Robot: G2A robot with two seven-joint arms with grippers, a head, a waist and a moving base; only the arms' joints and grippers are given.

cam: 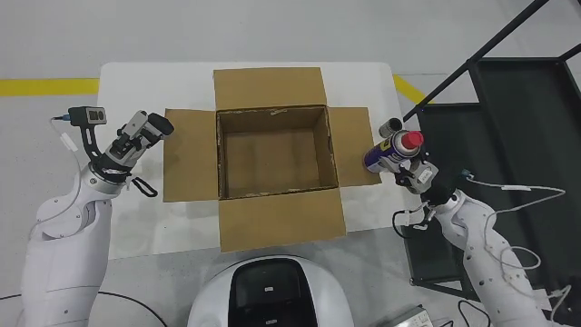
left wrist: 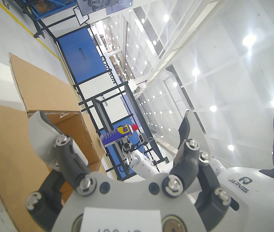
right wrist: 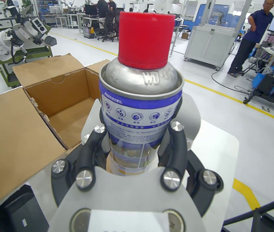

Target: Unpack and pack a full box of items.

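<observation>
An open cardboard box (cam: 272,150) sits in the middle of the white table (cam: 136,82), all flaps folded out and its inside bare. My right gripper (cam: 399,156) is shut on a blue spray can with a red cap (cam: 394,150), held just past the box's right flap; the can (right wrist: 140,92) fills the right wrist view, with the box (right wrist: 62,105) beyond it. My left gripper (cam: 150,127) is open and holds nothing, raised beside the box's left flap. The left wrist view shows its spread fingers (left wrist: 45,131), the box (left wrist: 38,92) and the far can (left wrist: 118,134).
A dark metal rack (cam: 508,145) stands right of the table, close behind my right arm. Yellow floor tape (cam: 45,84) runs past the table's left side. Bare table lies to the left and right of the box flaps.
</observation>
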